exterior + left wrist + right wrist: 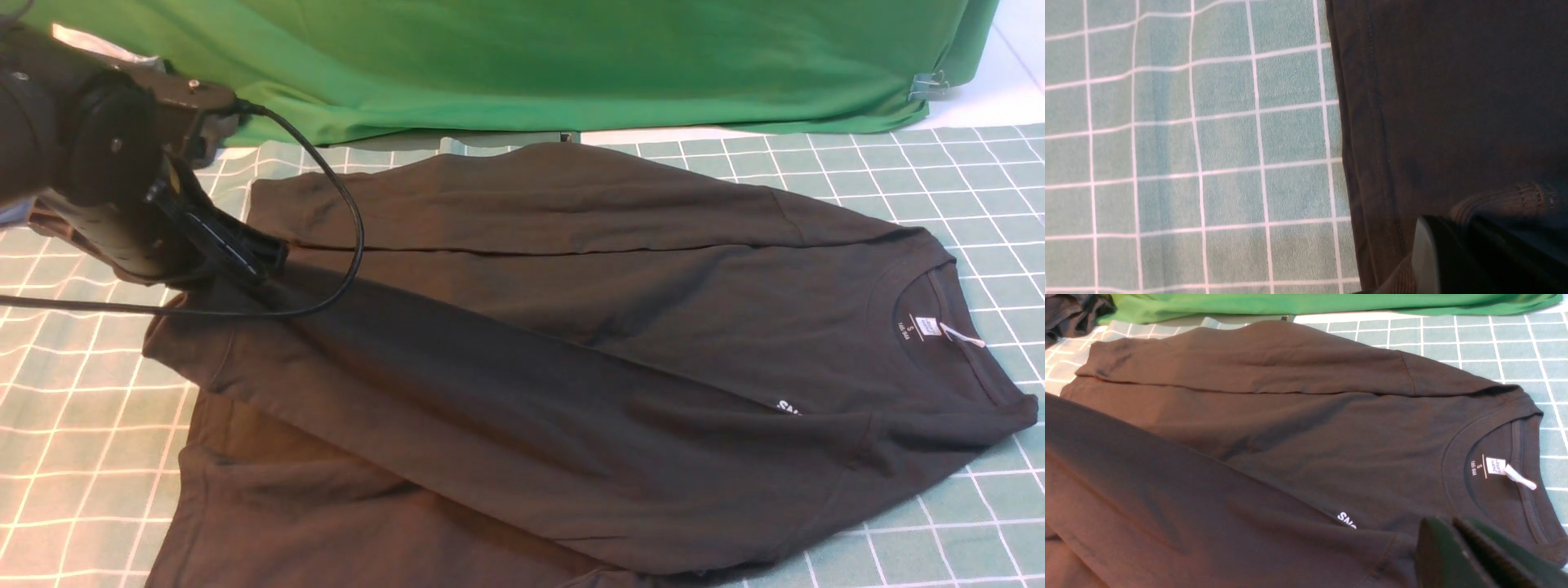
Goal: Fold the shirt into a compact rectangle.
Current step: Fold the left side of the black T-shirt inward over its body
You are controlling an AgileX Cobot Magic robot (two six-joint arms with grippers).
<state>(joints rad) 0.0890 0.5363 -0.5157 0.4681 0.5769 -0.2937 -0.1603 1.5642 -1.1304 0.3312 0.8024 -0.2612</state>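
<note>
Front view: the black shirt (571,327) lies spread on the checked cloth (82,449), collar to the right. One sleeve (457,359) stretches across the body to the left gripper (265,257), which is clamped on its end.

Left wrist view: the ribbed cuff (1494,198) sits in the closed jaws, beside the shirt's hem.

Right wrist view: the right gripper (1447,535) hovers, fingers together, over the shoulder near the neck label (1496,465).

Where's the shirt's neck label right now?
Front view, far right: the white neck label sits inside the collar of the shirt, near the partly covered white chest print.
</note>
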